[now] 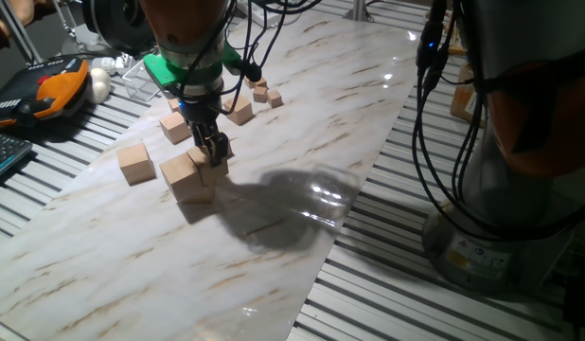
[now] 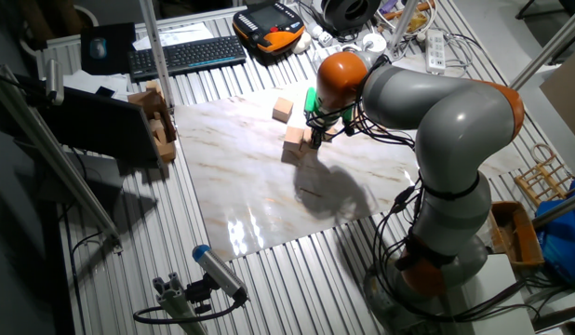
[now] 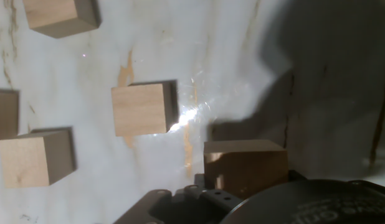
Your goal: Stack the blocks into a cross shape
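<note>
Centrally noted in one fixed view: gripper [image 1: 213,149] raised above the marble tabletop [image 1: 274,246], fingers clenched on a tan block [image 1: 209,157]. Held block touching a second block [image 1: 187,176] at lower left. Third block [image 1: 135,162] left of centre, apart. Fourth block [image 1: 176,127] just above, apart. Smaller cubes [image 1: 266,94] at upper centre. Hand view: held block [image 3: 245,167] at bottom centre, in shadow, against the gripper body; four loose blocks to the left.
</note>
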